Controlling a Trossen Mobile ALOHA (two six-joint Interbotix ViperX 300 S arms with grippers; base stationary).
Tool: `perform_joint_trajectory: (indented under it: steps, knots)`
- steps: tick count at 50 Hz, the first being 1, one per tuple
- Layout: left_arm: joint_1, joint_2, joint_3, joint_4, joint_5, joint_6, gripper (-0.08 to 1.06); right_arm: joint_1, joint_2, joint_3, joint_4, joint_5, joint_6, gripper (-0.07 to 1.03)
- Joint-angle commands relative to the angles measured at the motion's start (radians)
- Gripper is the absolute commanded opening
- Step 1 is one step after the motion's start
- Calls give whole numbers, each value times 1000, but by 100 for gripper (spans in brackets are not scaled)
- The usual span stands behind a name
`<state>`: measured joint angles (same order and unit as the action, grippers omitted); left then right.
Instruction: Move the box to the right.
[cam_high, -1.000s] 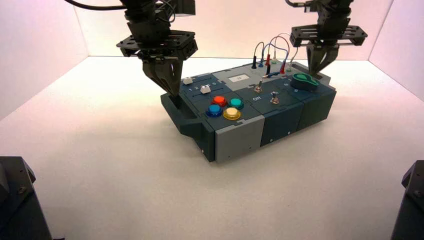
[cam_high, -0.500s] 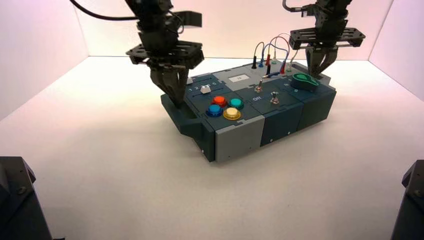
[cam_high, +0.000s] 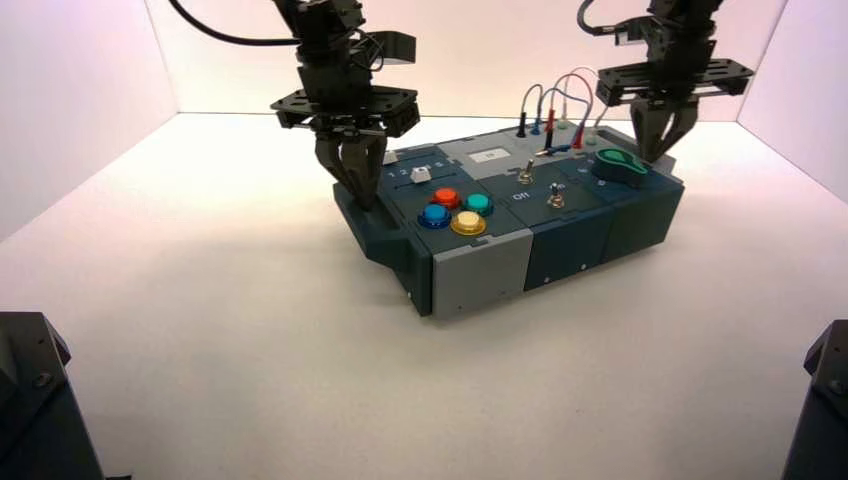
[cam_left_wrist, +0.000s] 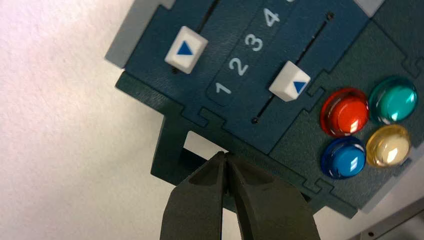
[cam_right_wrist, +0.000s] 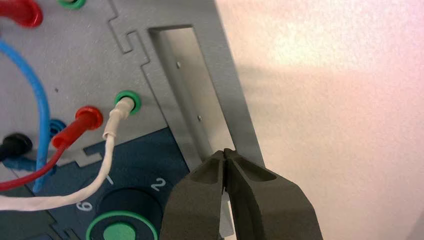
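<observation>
Inside both end handles — shut fingers — box.

left claw and right claw shut, both pointing down

Robot test station, consistent with a lab
A smooth, pale work surface is bounded by a plain left side panel, back panel and right side panel. Two black robot arms reach over an instrument box fitted with coloured buttons, toggle switches and plug-in wires. These fittings indicate a test enclosure; the wider room is out of view.
</observation>
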<state>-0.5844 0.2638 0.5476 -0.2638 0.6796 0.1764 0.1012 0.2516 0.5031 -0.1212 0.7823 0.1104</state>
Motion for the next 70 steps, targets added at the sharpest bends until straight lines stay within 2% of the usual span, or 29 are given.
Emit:
perform_joint_trajectory:
  steps: [1,8,10,13,23,29,37,57,70]
  knots:
    - [-6,23,-81,-5,-20,2,-3,26,-15,32,51,26,-28,-2]
    - [5,52,-126,-5,-5,2,-3,29,-17,43,80,44,-64,-2]
    - [9,63,-143,-3,0,0,-3,34,-18,51,103,57,-92,-2]
    - [14,75,-160,-2,2,0,-3,37,-21,58,117,63,-106,-2]
    - [28,115,-222,6,18,-2,-3,54,-29,71,137,100,-126,-2]
    - [41,135,-253,8,31,0,-3,64,-35,78,138,103,-127,-2]
    - [48,143,-281,8,63,-3,-3,63,-40,71,132,80,-115,-2]
    - [46,120,-273,8,97,-9,-3,63,-21,-9,118,55,-107,-2]
    - [3,117,-270,5,112,-11,-3,63,12,-29,110,43,-107,-2]
